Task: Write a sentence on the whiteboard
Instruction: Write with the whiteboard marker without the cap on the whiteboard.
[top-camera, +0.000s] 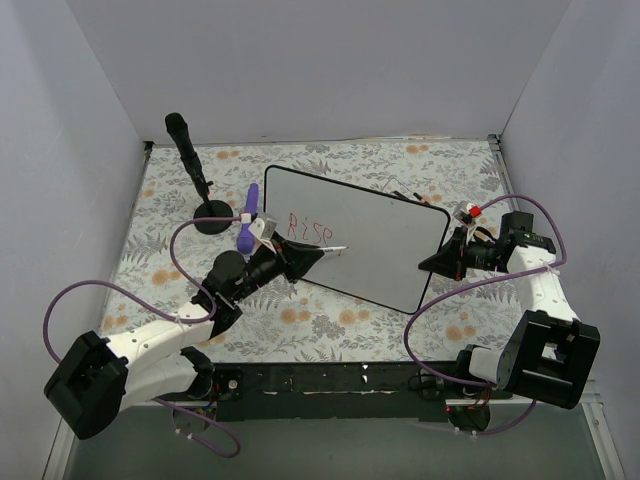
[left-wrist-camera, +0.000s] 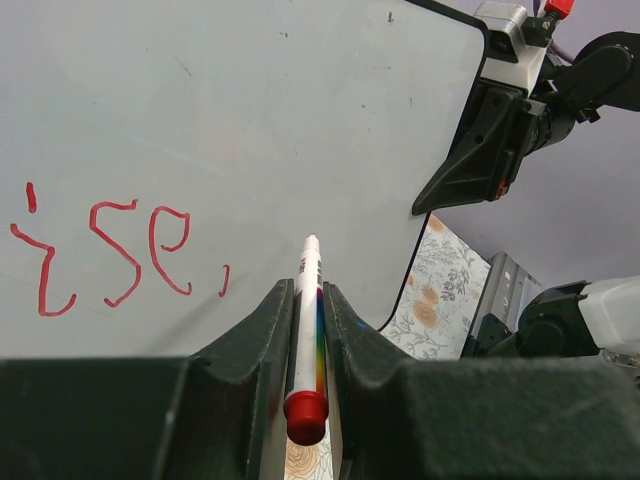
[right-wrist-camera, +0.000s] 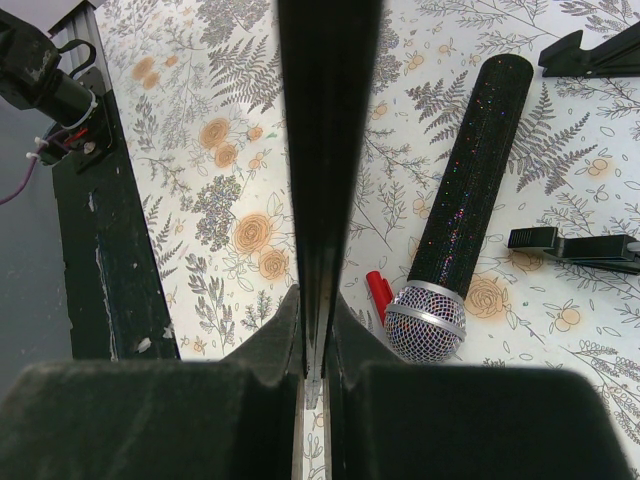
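- Left gripper (left-wrist-camera: 306, 300) is clenched on a marker (left-wrist-camera: 307, 345), which lies in line between the fingers with its red end toward the wrist and its tip pointing out over the whiteboard (top-camera: 385, 240).
- In the left wrist view the marker tip sits just right of the comma that ends the red writing (left-wrist-camera: 110, 255). I cannot tell whether the tip touches the whiteboard.
- Right gripper (top-camera: 437, 263) is clamped on the whiteboard's right edge, about midway along it. In the right wrist view the thin black rim runs straight between the two fingers.
- The whiteboard lies in the middle of the flower-patterned worktop (top-camera: 330, 325), turned askew, with its left end farther from the arms than its right end.
- The red writing stands on the whiteboard's left part and reads "Rise,". The rest of the whiteboard is bare white.
- A purple tube-shaped thing (top-camera: 248, 222) stands just off the whiteboard's left edge. What it is cannot be made out.
- A black microphone (top-camera: 188, 150) leans on a round black base (top-camera: 212, 220), beyond the whiteboard's far left corner.
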